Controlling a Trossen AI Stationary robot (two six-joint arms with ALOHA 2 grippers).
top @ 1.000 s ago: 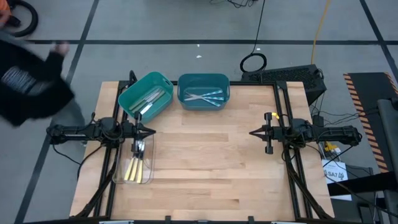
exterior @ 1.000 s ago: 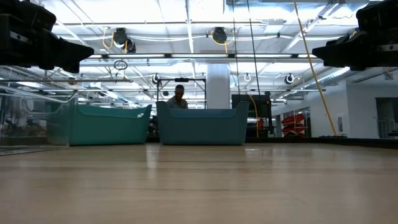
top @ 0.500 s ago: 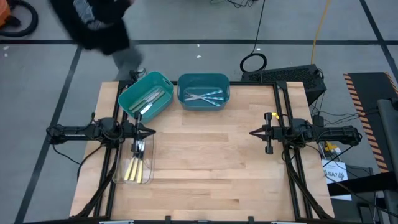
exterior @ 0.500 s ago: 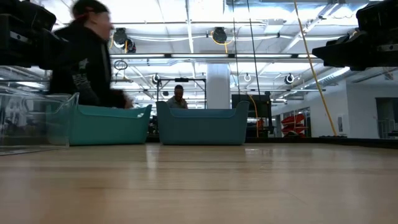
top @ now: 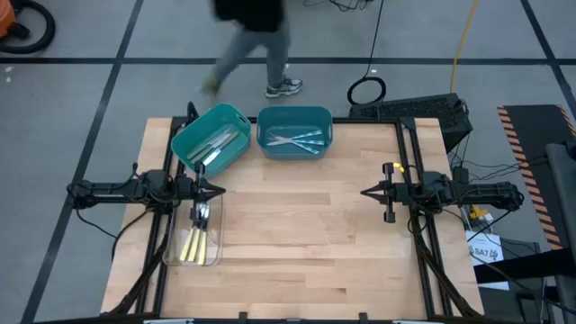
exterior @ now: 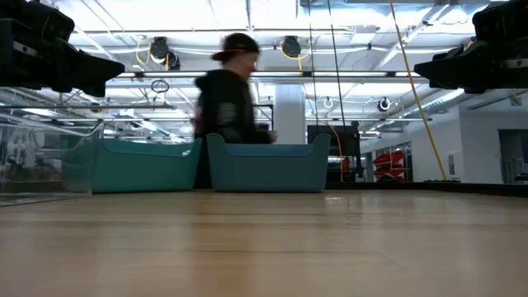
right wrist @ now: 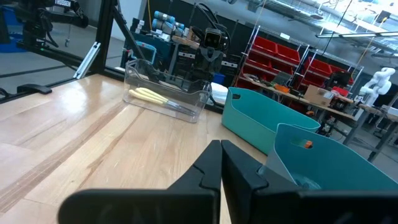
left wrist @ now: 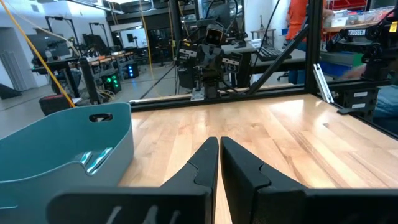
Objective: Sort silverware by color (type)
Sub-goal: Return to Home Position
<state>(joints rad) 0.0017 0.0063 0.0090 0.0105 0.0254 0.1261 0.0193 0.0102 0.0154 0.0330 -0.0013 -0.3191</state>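
The silverware lies sorted in three containers. Pale grey-green pieces (top: 214,144) rest in the tilted teal bin (top: 186,139), light-blue ones (top: 295,139) in the second teal bin (top: 266,119), and yellow-handled ones (top: 193,243) in the clear tray (top: 216,250), also seen as yellow handles (right wrist: 149,95) in the right wrist view. My left gripper (top: 220,190) hovers shut above the left side of the table, beside the tray's far end; its fingers (left wrist: 217,163) touch nothing. My right gripper (top: 364,193) hovers shut over the right side, holding nothing.
Bare wooden tabletop (top: 297,234) spreads between the two arms. Both teal bins stand at the far edge. A person (top: 256,40) walks on the floor beyond the far edge, seen behind the bins as a dark figure (exterior: 227,99) in the low view.
Both arms have kept still. The person has walked along the far side of the table from its left toward its middle.
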